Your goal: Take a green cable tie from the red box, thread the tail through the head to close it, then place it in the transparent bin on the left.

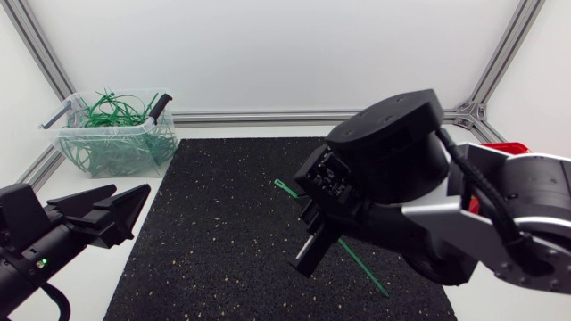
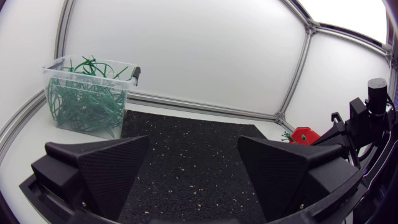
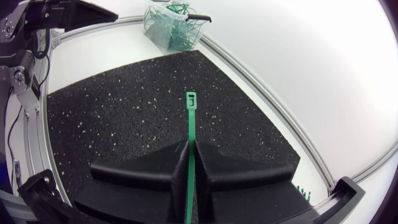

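**Jaws: right gripper point(image 3: 189, 146) pressed shut on the cable tie point(image 3: 190, 121); left gripper point(image 2: 193, 152) spread wide, holding nothing**

The right wrist view shows the grip best. The two wedge fingers meet on the green strap, which runs straight out ahead of them to its square, slotted head over the speckled black mat point(image 3: 112, 124). How much strap lies behind the fingers is hidden there.

The head view supplies that. The right gripper point(image 1: 310, 254) stands over the middle of the mat point(image 1: 223, 223), and the cable tie point(image 1: 361, 266) passes through it as one straight line. Its head points far-left and its long tail runs near-right under the arm. The tie is open, not looped. Whether it touches the mat cannot be told.

The left gripper point(image 1: 125, 201) sits at the near left edge. Its own wrist view shows only mat point(image 2: 186, 143) between the parted fingers.

The transparent bin point(image 1: 67, 134) stands off the mat at the far left corner and has dark handles at its ends. It holds a tangle of green ties point(image 1: 111, 147), and some loops rise above the rim. The left wrist view shows the bin point(image 2: 62, 68) from the side, and the right wrist view shows it point(image 3: 155, 25) far beyond the tie's head.

In the head view only a corner of the red box point(image 1: 504, 147) shows, at the far right behind the right arm. The left wrist view shows the red box point(image 2: 305, 134) with a bit of green at its edge.
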Available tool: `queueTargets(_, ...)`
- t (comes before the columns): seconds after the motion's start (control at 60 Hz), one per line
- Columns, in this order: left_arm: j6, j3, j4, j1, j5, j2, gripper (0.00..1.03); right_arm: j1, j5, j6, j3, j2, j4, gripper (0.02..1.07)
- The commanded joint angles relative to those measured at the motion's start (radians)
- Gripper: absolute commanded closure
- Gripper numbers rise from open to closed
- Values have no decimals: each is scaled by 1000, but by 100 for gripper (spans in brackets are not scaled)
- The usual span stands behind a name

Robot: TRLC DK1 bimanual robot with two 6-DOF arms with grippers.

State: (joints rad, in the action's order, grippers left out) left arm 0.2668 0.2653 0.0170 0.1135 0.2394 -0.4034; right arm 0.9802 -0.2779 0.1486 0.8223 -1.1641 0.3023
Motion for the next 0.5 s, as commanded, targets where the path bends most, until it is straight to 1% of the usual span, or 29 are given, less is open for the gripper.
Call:
queueTargets(0.0,60,63,-2,0,58,-45,4,20,-20,-41,-31,44,-51,102)
queueTargets(0.083,88,103,-20,-8,132,-80,4,31,-24,-47,-40,66,-86,102)
queueTargets(0.1,98,115,-28,-9,159,-94,4,32,-29,-52,-43,69,-95,102)
queueTargets(0.117,98,117,-28,-11,161,-94,4,32,-29,-53,-43,70,-97,102)
queueTargets(0.133,112,132,-29,-14,196,-112,4,34,-35,-57,-48,76,-120,102)
queueTargets(0.217,152,170,-38,-21,302,-152,4,38,-66,-70,-55,86,-163,102)
queueTargets(0.267,173,189,-38,-32,365,-164,4,41,-69,-70,-60,89,-187,102)
queueTargets(0.283,176,190,-37,-34,370,-166,4,43,-69,-70,-60,89,-193,102)
queueTargets(0.3,186,199,-37,-37,402,-172,4,41,-69,-72,-60,89,-198,102)
queueTargets(0.383,209,221,-28,-32,452,-195,4,46,-70,-80,-61,90,-223,102)
queueTargets(0.4,213,230,-26,-32,482,-203,4,48,-70,-86,-61,90,-224,102)
queueTargets(0.483,241,247,0,-41,549,-229,4,54,-76,-96,-61,96,-250,102)
